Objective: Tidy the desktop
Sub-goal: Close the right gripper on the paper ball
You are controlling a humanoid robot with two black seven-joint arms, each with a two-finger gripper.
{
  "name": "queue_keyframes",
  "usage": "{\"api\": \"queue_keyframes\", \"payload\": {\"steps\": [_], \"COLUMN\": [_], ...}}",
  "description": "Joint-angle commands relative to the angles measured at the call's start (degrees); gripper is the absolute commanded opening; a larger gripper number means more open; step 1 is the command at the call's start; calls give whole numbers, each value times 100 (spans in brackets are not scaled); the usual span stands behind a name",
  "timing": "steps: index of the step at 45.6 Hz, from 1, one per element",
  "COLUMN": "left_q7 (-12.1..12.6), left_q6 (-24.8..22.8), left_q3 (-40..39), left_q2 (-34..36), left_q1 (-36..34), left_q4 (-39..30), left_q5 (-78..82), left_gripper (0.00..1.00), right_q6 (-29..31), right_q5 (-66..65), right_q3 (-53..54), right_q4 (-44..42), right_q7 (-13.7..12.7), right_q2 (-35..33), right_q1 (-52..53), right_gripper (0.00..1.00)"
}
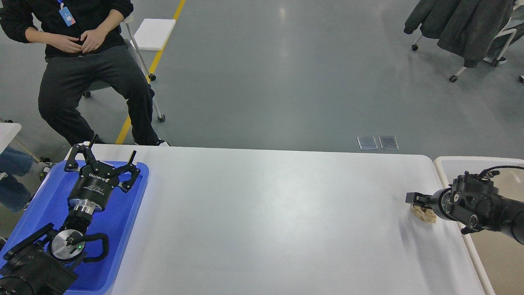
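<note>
The white desktop fills the lower view. A crumpled tan paper wad lies near its right edge. My right gripper reaches in from the right and sits low, right over the wad, partly covering it. It is dark and seen nearly end-on, so its fingers cannot be told apart, nor whether they touch the wad. My left gripper is open and empty, hovering over the far end of the blue tray at the left.
A beige white-rimmed bin stands just off the desktop's right edge, under my right arm. A seated person is beyond the far left corner. A chair with coats stands at the far right.
</note>
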Motion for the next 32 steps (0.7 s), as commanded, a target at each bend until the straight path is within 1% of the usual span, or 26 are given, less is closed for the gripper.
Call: {"api": "queue_keyframes", "payload": {"steps": [1, 11, 17, 24, 28, 32], "left_q7": [-2, -2, -2, -2, -2, -2], "left_q6": [0, 0, 0, 0, 0, 0], "left_q3": [0, 0, 0, 0, 0, 0], "left_q2": [0, 0, 0, 0, 0, 0], "left_q1": [0, 0, 0, 0, 0, 0], "left_q4": [8, 0, 0, 0, 0, 0], "left_q5": [0, 0, 0, 0, 0, 0], "left_gripper": [99, 99, 99, 99, 99, 99], "right_q6": [-83, -232, -267, -285, -285, -285], "right_q5": [-20, -11, -20, -20, -20, -11], "right_q3": [221, 326, 502, 546, 555, 555], "right_q4": [-54, -134, -160, -160, -160, -160], "right_q7": [2, 11, 11, 11, 11, 11], "right_q2": [66, 75, 84, 84, 92, 92], "right_q1": [-165, -271, -341, -350, -341, -341], "right_gripper": [100, 100, 97, 88, 86, 78]}}
